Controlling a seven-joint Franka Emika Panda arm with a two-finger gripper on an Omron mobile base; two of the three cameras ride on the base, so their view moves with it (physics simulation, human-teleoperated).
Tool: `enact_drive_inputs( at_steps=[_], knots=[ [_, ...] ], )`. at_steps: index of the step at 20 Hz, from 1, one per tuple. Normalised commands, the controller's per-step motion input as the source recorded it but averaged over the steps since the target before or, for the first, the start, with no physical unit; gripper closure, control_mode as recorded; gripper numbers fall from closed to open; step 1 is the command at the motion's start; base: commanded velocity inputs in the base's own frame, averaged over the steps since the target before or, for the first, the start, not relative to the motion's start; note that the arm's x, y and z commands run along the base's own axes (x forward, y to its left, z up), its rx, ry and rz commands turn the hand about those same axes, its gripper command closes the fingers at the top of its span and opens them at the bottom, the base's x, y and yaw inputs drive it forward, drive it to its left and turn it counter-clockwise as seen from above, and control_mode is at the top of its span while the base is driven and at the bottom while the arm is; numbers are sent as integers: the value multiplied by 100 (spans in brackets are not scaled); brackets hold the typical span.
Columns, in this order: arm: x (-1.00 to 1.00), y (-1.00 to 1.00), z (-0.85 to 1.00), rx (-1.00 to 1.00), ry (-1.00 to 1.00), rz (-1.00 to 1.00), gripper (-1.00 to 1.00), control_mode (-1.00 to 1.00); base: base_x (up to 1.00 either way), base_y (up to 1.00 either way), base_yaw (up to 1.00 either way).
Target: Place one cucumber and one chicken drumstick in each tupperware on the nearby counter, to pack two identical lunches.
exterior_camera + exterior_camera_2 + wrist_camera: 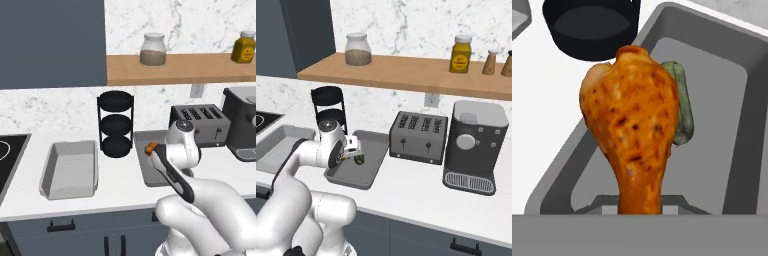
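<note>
Claw (641, 207) grips drumstick (632, 120) above tupperware (722, 100) (cucumber (679, 100) inside).

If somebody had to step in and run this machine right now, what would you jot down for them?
Tool: shut on the chicken drumstick, held over the right tupperware.
A cucumber already lies in that tray.
The left tupperware on the counter looks empty.
Done: cucumber in the right tray.
Left: release this drumstick there, then a cucumber and a drumstick for the left tray.
</note>
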Motion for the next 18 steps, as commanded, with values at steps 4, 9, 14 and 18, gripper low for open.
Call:
enact_drive_inputs(
  at_steps=[4, 9, 14, 18],
  knots=[
    [7, 0, -48, -11, 0, 2, 100, -100, 0, 0, 0],
    [4, 0, -45, -6, 0, 4, 100, -100, 0, 0, 0],
    [1, -6, -43, -2, 0, 7, 100, -100, 0, 0, 0],
    [0, -19, -45, 0, -3, 11, 100, -100, 0, 0, 0]
  ],
)
